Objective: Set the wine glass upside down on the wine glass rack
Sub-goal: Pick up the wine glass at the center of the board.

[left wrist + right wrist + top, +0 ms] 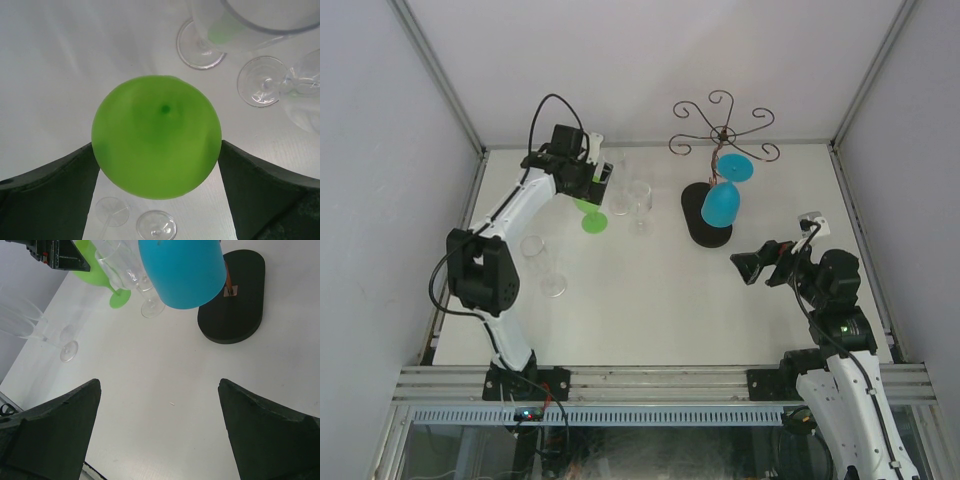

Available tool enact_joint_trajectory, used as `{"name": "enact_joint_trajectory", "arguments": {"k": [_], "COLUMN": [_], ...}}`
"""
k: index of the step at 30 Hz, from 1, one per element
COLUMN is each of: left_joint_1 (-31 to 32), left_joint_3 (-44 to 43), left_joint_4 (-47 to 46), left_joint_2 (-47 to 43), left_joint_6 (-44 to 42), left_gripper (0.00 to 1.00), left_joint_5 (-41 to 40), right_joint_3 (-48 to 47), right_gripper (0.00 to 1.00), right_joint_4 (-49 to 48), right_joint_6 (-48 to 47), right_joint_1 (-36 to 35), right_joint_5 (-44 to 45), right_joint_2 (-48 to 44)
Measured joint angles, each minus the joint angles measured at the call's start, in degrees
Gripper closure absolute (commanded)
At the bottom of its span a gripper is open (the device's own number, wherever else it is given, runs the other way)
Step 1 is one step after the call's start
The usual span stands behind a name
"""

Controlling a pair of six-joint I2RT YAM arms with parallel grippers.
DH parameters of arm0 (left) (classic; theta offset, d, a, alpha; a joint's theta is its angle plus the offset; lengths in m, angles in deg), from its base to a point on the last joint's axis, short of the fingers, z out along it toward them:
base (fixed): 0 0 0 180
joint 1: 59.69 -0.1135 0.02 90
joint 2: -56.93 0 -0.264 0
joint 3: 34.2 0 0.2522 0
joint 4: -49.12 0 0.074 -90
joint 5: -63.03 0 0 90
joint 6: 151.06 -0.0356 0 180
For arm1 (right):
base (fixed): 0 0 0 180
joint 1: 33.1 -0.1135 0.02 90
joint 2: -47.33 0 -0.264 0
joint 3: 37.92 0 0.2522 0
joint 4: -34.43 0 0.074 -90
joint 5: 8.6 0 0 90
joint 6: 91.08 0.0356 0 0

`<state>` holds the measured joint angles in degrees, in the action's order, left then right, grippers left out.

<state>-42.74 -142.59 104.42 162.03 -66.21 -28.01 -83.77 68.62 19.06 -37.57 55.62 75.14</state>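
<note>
Green wine glass point(592, 221) stands upright on the desk point(650, 310), far left of centre, with its foot flat on the surface. The left gripper point(598, 180) is down over its bowl. In the left wrist view the jaws are spread as wide as they go and the green round fills the whole gap between them. I see no sign that they have clamped on it.

The right gripper point(755, 262) hangs above the desk near the rack's base, also wide open and holding nothing.

The wine glass rack point(720, 130) already carries one blue wine glass point(721, 205), hung bowl-down from a curled arm. The other arms look bare.

Several things could go wrong:
- The bowl is smooth and round and leaves the jaws no spare width, so a squeeze off its widest line may let it slip or pop out.
- Clear glasses point(640, 195) stand just beside the green one, and a sideways lift could knock them over.
- Once the glass is inverted, its foot must slide into a thin spiral. A poor approach could strike the blue glass or rock the light wire stand on its base.

No glass shows any liquid. The clear ones look empty and the blue one is inverted. The green one is opaque, so I cannot tell what is inside it.
</note>
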Motion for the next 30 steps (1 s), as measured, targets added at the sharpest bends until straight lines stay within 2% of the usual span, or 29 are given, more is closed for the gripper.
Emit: {"name": "enact_joint_trajectory", "arguments": {"k": [6, 16, 21, 25, 30], "left_joint_1": [0.0, -0.2, -0.2, -0.2, -0.2], "left_joint_3": [-0.9, -1.0, -1.0, -0.9, 0.9], "left_joint_4": [-0.4, -0.4, -0.3, -0.2, -0.4], "left_joint_2": [1.4, 2.6, 1.8, -1.7, -10.3], "left_joint_6": [0.0, 0.2, 0.6, 0.6, 1.2], "left_gripper": [0.00, 0.24, 0.26, 0.28, 0.29], "left_joint_5": [0.3, 1.3, 1.4, 1.2, 1.2], "right_joint_3": [0.0, 0.0, 0.0, 0.0, 0.0], "right_gripper": [0.00, 0.00, 0.00, 0.00, 0.00], "right_joint_4": [0.1, 0.3, 0.6, 0.5, 0.7], "right_joint_6": [0.0, 0.9, 5.3, 6.5, 8.0], "right_joint_1": [0.0, 0.0, 0.1, 0.3, 0.4], "right_joint_5": [0.2, 3.8, 9.4, 9.4, 8.7], "right_joint_2": [0.0, -0.8, -2.4, -3.6, -3.9]}}
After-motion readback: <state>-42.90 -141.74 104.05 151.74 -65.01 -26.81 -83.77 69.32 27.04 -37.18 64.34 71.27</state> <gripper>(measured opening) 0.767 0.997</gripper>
